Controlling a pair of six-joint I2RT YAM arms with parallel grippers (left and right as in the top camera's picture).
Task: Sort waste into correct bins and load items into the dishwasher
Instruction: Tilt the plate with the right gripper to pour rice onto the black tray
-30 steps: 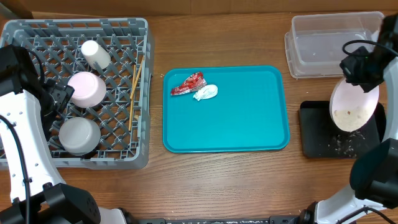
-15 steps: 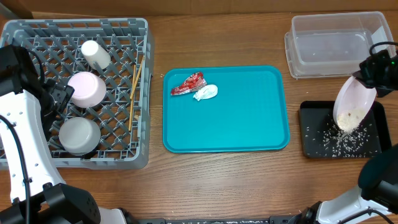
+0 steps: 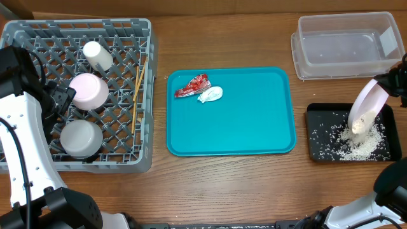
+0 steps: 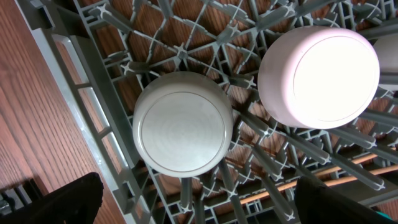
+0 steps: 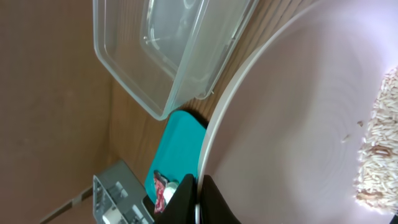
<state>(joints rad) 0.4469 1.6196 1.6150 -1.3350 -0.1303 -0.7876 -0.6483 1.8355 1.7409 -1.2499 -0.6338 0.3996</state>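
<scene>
My right gripper (image 5: pixel 197 180) is shut on the rim of the large white plate (image 3: pixel 367 109), which stands steeply tilted over the black tray (image 3: pixel 312 132). Rice crumbs (image 3: pixel 356 145) lie heaped in that tray, and some still cling to the plate (image 5: pixel 379 149). The red wrapper (image 3: pixel 193 86) and white scrap (image 3: pixel 210 95) lie on the teal tray (image 3: pixel 241 127). In the grey dish rack (image 3: pixel 38 38) are a white cup (image 3: pixel 98 55), two upturned bowls (image 4: pixel 181 130) (image 4: pixel 323 74) and chopsticks (image 3: pixel 137 89). My left gripper (image 4: pixel 199 205) hangs open over the rack, holding nothing.
The clear tub (image 3: pixel 343 44) stands at the back right, just behind the black tray. Bare wooden table runs between the rack, the teal tray and the bins. My left arm reaches over the rack's left side.
The plate has swung right and tipped much steeper over the black tray. Most of its rice has slid off into the tray. My left arm has stayed still.
</scene>
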